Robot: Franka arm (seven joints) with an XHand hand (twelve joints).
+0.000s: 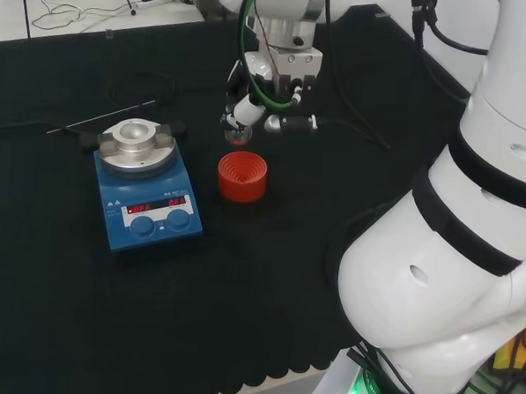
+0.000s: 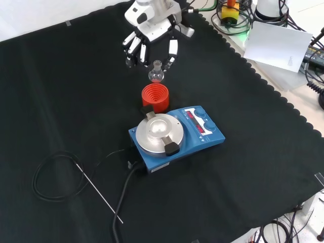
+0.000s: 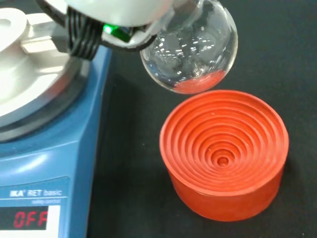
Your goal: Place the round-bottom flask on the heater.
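Hand position: fingers curled around the neck of the round-bottom flask, which hangs clear of the desk, bulb down, neck up between the fingertips.

Front view, near to far:
- Thin metal rod and a coiled black cable lie on the cloth, nearest the camera.
- Heater, blue housing, round silver top plate bare. Red display and two knobs face the view's right.
- Red ribbed stand, empty, just behind the heater.
- Flask, just beyond the stand and above its level, not touching it.
- Hand, farthest, entering from the view's top.

Wrist view: the clear bulb hangs beside the stand's rim, with the heater's edge close by. Whether the flask holds any liquid cannot be told.
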